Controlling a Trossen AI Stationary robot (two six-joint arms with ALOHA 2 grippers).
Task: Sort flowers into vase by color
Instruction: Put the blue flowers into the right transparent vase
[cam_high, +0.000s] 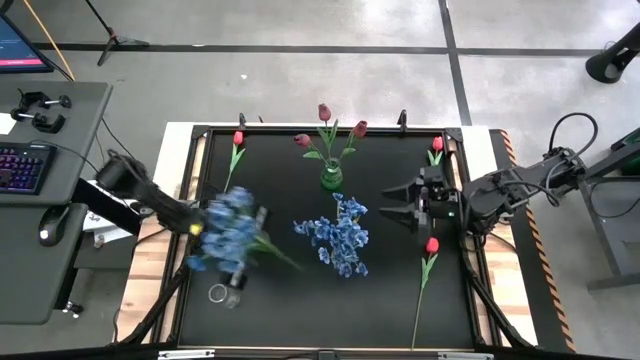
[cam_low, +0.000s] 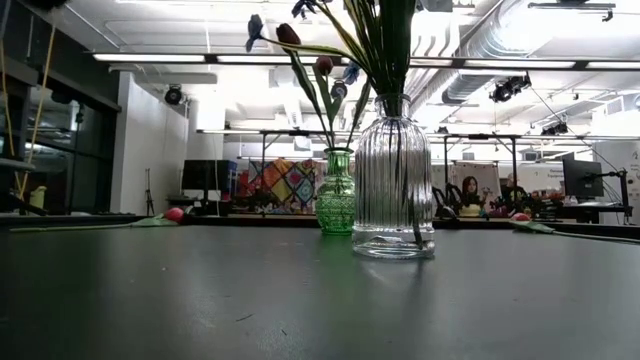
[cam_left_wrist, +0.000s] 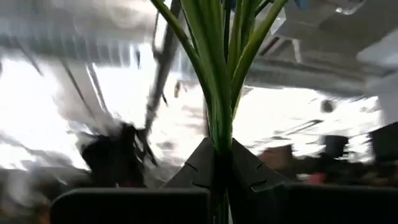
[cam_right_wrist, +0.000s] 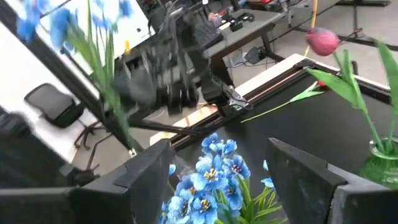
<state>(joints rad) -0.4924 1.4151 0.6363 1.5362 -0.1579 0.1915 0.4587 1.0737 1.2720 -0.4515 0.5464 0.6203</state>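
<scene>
Left gripper (cam_left_wrist: 219, 163) under blurred blue flowers (cam_high: 228, 232)

Looks like a lab or open workshop: exposed ceiling ducts (cam_low: 520, 40), strip lights, monitors (cam_low: 205, 178) on benches, a keyboard (cam_high: 22, 166) beside the table.

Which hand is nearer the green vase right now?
Right. The right hand hangs open just beside the green vase, on its right. The left hand, shut on a blue flower bunch, is farther off on the left.
</scene>
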